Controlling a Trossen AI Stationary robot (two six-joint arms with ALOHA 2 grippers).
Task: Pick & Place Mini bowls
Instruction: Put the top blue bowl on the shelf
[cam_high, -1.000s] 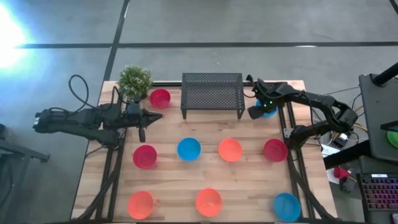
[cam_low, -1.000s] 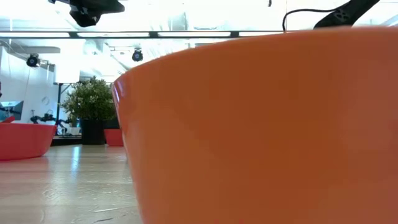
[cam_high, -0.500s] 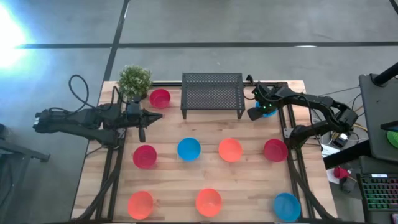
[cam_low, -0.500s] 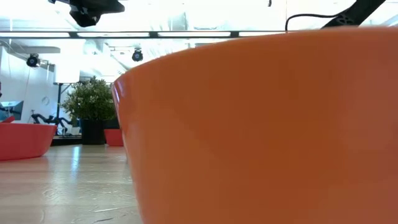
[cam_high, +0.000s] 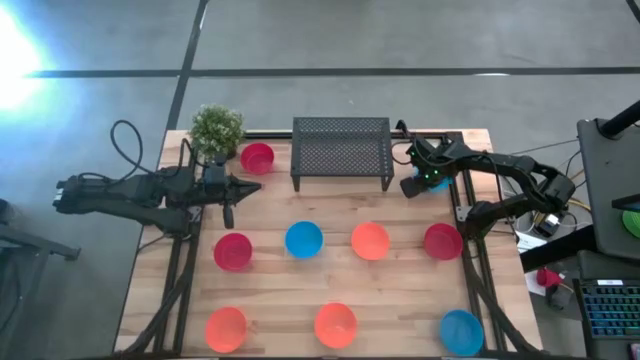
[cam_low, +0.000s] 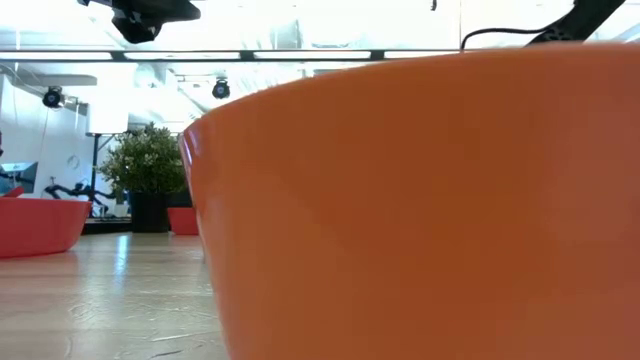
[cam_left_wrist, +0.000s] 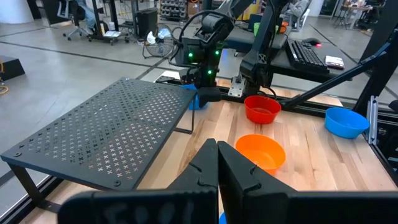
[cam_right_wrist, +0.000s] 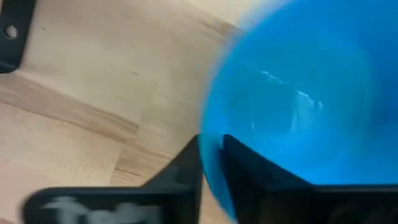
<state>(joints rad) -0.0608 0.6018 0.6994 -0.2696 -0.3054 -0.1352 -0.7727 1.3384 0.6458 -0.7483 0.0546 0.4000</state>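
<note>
Right gripper (cam_high: 418, 183) pinched onto the rim of a blue mini bowl (cam_right_wrist: 292, 106) up at about 2 o'clock on the table (cam_high: 400, 270), just right of the black mesh rack (cam_high: 341, 146). One finger inside the wall, one outside. Probably best to lift straight up and slow so the thin rim doesn't slip. Left gripper (cam_left_wrist: 217, 163) shut and empty, parked at about 10 o'clock. Other mini bowls scattered all over, e.g. red (cam_high: 257, 157), orange (cam_high: 369, 240), blue (cam_high: 303, 239). All look empty, nothing inside any.
</note>
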